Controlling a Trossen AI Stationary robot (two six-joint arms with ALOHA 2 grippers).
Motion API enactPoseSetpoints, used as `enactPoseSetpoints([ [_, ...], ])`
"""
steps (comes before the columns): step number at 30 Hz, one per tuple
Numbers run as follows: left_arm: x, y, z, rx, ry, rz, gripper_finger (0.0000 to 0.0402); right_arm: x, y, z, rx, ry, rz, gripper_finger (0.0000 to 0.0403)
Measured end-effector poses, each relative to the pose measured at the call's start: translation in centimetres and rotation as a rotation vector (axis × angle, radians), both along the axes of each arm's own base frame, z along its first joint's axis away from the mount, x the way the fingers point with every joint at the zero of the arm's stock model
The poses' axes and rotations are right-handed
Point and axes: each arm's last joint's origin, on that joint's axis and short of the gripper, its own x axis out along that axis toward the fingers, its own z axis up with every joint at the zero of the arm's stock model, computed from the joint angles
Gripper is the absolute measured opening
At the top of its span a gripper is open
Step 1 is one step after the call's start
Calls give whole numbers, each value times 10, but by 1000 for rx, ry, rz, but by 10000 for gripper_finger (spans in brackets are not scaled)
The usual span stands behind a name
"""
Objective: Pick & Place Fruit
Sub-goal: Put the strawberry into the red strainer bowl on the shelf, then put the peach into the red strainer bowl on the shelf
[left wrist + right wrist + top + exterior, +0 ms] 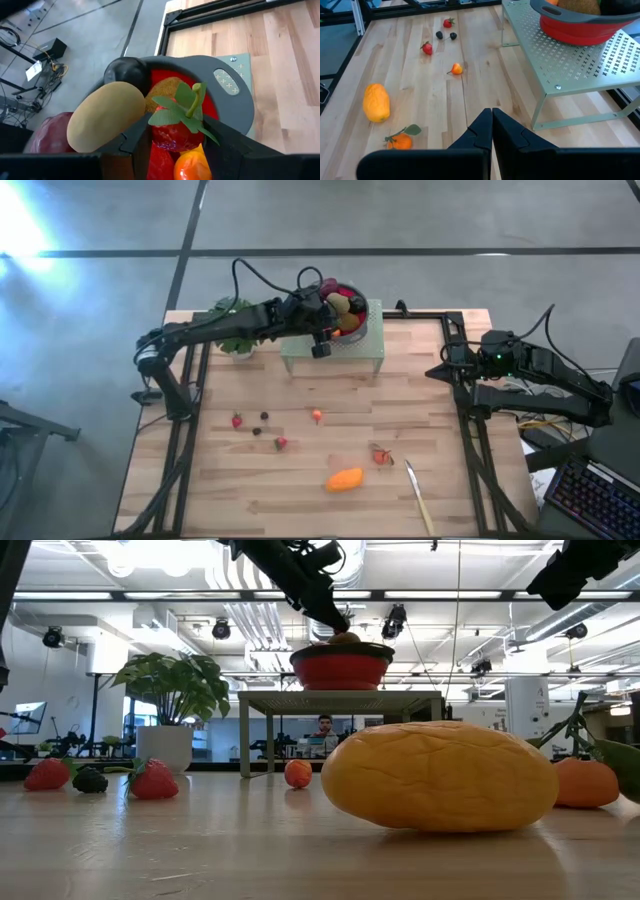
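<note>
A red bowl with a grey rim (235,100) stands on a pale green perforated stand (335,360) at the table's far side. It holds several fruit: a tan oval (107,122), a dark one (125,72), a brown one (165,92). My left gripper (177,135) is over the bowl, shut on a red strawberry with green leaves (172,132). More fruit lies on the table: an orange oval (345,479), strawberries (237,420) (281,443), dark berries (264,417), a small orange piece (317,416) and a leafed tangerine (381,456). My right gripper (491,120) waits shut at the table's right edge. My left gripper pinches the strawberry's two sides (156,134) between its fingers (135,142), just under the leafy top. The fingers slant down into the bowl from the table's left. The leaves and stem stick out beyond the fingers. Whether the strawberry rests on the fruit beneath cannot be told.
A leafy potted plant (235,330) stands left of the stand, under my left arm. A slim pale utensil (420,495) lies near the front right. Black frame rails run along the table's left and right edges. Open wood lies between the stand and the loose fruit.
</note>
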Motion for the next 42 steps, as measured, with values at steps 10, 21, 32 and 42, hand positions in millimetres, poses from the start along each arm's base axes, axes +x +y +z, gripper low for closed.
enactPoseSetpoints([
  [10,0,1,-2,27,23,-16,163,0,0,0,0,0,0,8],
  [21,-3,7,-9,21,46,1,212,0,0,0,0,0,-1,8],
  [32,-15,3,18,91,-3,103,214,0,0,0,0,0,0,8],
  [42,-51,-17,48,19,-31,130,214,0,0,0,0,0,0,8],
])
